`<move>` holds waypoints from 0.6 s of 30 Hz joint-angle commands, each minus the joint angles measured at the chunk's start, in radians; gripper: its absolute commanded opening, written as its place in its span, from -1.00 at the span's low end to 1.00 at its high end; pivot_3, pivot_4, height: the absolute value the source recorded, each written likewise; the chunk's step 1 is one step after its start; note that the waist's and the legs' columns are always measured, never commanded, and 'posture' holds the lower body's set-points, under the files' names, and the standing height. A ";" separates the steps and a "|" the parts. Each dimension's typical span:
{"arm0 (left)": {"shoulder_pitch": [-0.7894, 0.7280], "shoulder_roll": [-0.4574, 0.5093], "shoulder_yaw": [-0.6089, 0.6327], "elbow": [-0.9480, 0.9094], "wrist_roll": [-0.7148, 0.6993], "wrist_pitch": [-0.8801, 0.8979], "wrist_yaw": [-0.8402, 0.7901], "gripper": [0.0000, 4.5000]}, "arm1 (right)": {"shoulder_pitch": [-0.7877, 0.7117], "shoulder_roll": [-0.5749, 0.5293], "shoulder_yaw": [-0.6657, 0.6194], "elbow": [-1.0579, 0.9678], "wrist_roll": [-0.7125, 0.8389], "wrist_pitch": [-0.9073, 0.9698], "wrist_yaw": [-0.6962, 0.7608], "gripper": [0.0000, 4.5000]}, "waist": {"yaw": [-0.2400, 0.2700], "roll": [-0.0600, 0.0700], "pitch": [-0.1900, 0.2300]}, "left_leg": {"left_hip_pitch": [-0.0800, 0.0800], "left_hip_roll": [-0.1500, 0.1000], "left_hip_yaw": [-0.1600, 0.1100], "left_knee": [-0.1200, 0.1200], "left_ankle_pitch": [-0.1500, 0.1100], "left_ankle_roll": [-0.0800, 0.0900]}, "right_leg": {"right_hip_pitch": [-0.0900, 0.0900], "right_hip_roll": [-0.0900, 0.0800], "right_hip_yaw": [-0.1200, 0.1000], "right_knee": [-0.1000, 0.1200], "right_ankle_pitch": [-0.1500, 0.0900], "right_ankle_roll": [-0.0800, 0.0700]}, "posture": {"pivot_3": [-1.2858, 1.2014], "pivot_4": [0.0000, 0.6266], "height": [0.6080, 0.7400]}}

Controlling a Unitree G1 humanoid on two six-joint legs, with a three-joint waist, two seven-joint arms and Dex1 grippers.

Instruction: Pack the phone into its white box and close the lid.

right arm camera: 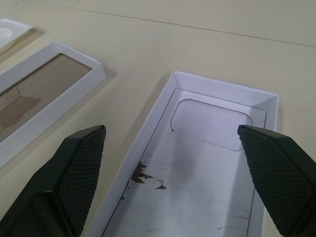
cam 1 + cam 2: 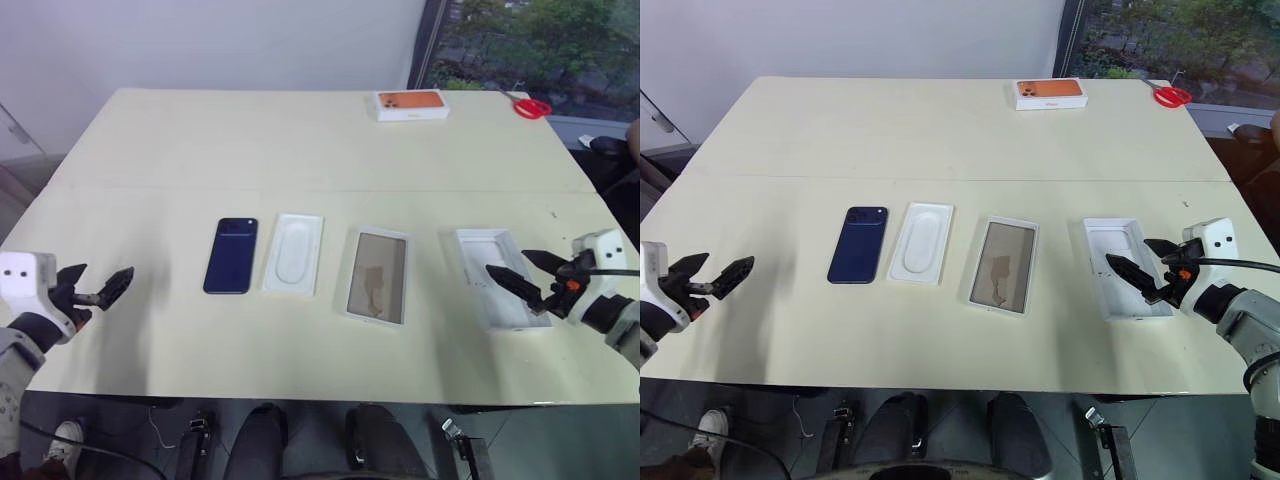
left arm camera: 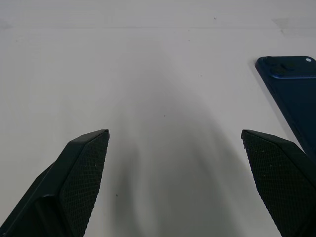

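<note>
The dark blue phone (image 2: 231, 255) lies back up on the table, left of centre, with its camera cluster at the far end. To its right lies a thin white insert (image 2: 294, 253), then the white box (image 2: 377, 276) with its tan floor showing. The lid (image 2: 495, 275) rests furthest right, its white inside facing up. My right gripper (image 2: 508, 262) hovers open and empty over the lid's near right edge. My left gripper (image 2: 105, 275) is open and empty, low near the table's left front, well left of the phone (image 3: 291, 94).
An orange-topped white box (image 2: 411, 104) and red scissors (image 2: 530, 107) sit at the far right of the cream table (image 2: 300, 140). The table's front edge runs well below both grippers. A window lies beyond the far right corner.
</note>
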 commanded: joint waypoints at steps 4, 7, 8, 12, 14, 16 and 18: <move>0.008 -0.010 0.009 -0.046 -0.015 -0.002 0.008 1.00 | -0.042 -0.015 0.017 -0.048 0.011 0.001 -0.004 0.99 | -0.001 0.000 0.000 | 0.000 0.000 0.000 0.000 0.000 0.000 | 0.000 0.000 0.000 0.000 0.000 0.000 | 0.03 -0.52 0.86; 0.012 -0.018 0.015 -0.063 -0.026 0.008 0.014 1.00 | -0.058 -0.020 0.030 -0.049 0.013 0.007 0.004 0.99 | 0.000 0.000 0.000 | 0.000 0.000 0.000 0.000 0.000 0.000 | 0.000 0.000 0.000 0.000 0.000 0.000 | 0.03 -0.52 0.86; 0.016 -0.023 0.015 -0.070 -0.029 0.010 0.017 1.00 | -0.063 -0.018 0.034 -0.050 0.013 0.008 0.004 0.99 | 0.000 0.000 0.000 | 0.000 0.000 0.000 0.000 0.000 0.000 | 0.000 0.000 0.000 0.000 0.000 0.000 | 0.03 -0.52 0.86; 0.020 -0.039 0.006 -0.102 -0.047 0.026 0.032 1.00 | -0.081 -0.011 0.057 -0.059 0.016 0.016 0.004 0.99 | 0.000 0.000 0.000 | 0.000 0.000 0.000 0.000 0.000 0.000 | 0.001 0.000 0.000 0.000 0.000 0.000 | 0.03 -0.52 0.86; 0.021 -0.046 -0.004 -0.117 -0.052 0.032 0.041 1.00 | -0.085 -0.008 0.064 -0.063 0.017 0.017 0.002 0.99 | 0.000 0.000 0.000 | 0.000 0.000 -0.001 0.000 0.000 0.000 | 0.001 0.000 0.000 0.000 0.000 0.000 | 0.03 -0.52 0.86; 0.010 -0.052 -0.023 -0.147 -0.066 0.053 0.052 1.00 | -0.091 -0.008 0.070 -0.067 0.020 0.019 0.001 0.99 | 0.001 0.000 0.000 | 0.001 0.000 0.000 0.000 0.000 0.000 | 0.001 0.000 0.000 0.000 0.000 0.000 | 0.03 -0.52 0.86; -0.015 -0.050 -0.051 -0.177 -0.083 0.074 0.058 1.00 | -0.098 -0.007 0.076 -0.070 0.021 0.020 -0.001 0.99 | 0.003 0.000 0.000 | 0.001 0.000 0.000 0.000 0.000 0.000 | 0.002 0.000 0.000 0.000 0.000 0.000 | 0.03 -0.52 0.86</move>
